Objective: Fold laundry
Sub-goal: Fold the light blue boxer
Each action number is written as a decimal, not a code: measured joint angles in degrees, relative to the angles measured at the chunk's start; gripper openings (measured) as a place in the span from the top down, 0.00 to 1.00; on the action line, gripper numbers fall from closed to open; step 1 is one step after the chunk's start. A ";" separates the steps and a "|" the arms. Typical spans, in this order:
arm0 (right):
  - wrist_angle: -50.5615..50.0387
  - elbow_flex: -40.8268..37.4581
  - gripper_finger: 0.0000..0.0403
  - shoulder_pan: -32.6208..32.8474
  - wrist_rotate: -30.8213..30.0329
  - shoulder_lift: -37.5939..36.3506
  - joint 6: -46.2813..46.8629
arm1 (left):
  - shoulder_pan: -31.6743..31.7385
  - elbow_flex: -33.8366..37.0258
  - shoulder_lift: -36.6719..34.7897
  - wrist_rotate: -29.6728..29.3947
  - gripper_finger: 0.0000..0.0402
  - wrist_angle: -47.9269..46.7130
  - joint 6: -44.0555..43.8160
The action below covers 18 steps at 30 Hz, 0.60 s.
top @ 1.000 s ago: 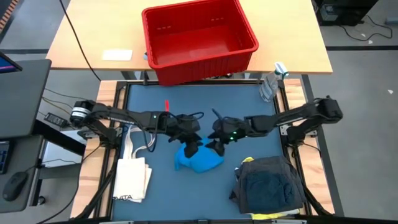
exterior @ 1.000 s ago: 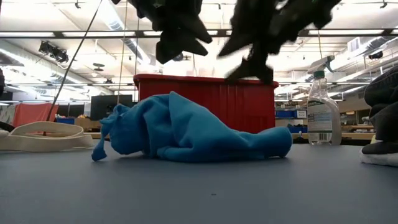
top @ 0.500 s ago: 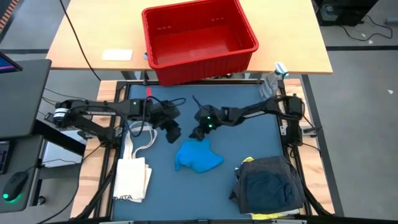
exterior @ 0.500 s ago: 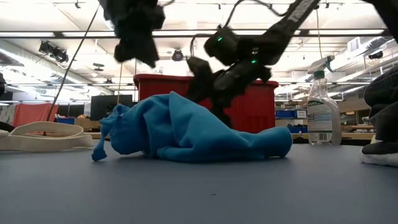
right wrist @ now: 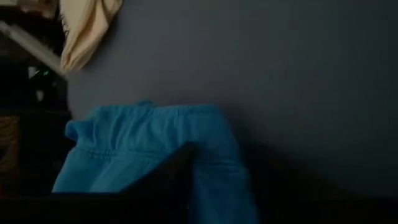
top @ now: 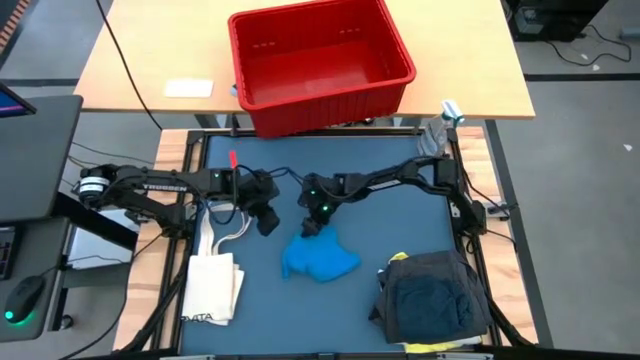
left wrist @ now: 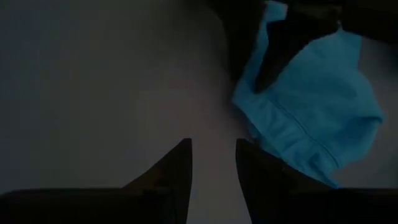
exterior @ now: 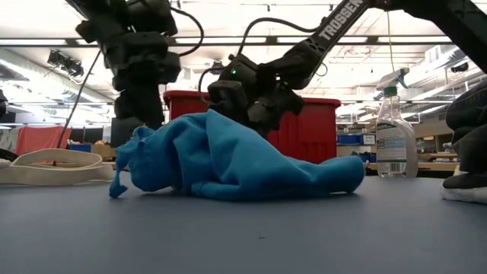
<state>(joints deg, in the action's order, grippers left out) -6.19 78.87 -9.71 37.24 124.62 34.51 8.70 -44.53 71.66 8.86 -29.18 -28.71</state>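
Right end effector lowered onto blue garment, lying crosswise.

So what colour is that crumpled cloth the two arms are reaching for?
Bright blue. The crumpled cloth shows best in the low view.

The crumpled garment lay mid-table; the tote bag lay to its left, the folded pile right, the bin behind.

Open-plan lab, ceiling strip lights, framed robot table, wooden workbench
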 joint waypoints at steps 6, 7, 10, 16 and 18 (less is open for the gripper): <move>-6.51 -0.35 0.95 -0.51 4.08 -2.68 -0.57 | 2.04 -0.02 0.02 -0.03 0.69 2.98 2.15; -7.54 -0.34 0.96 -0.63 2.92 -4.56 -1.69 | 2.15 -0.02 -0.12 -0.02 0.69 3.11 1.93; -11.46 -0.24 0.97 -0.65 -2.86 -11.91 -10.57 | 2.09 -0.04 -0.57 0.04 0.69 4.60 1.37; -14.53 -0.21 0.97 1.69 -15.90 -27.62 -27.06 | 1.98 -0.05 -0.52 0.50 0.69 11.64 3.50; -15.48 -0.15 0.97 2.56 -19.03 -32.00 -32.35 | 1.98 -0.05 -0.52 0.54 0.69 14.66 7.31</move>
<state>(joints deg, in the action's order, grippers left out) -21.67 78.72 -7.15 18.21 92.63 2.15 10.68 -44.58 71.13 9.41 -14.52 -21.41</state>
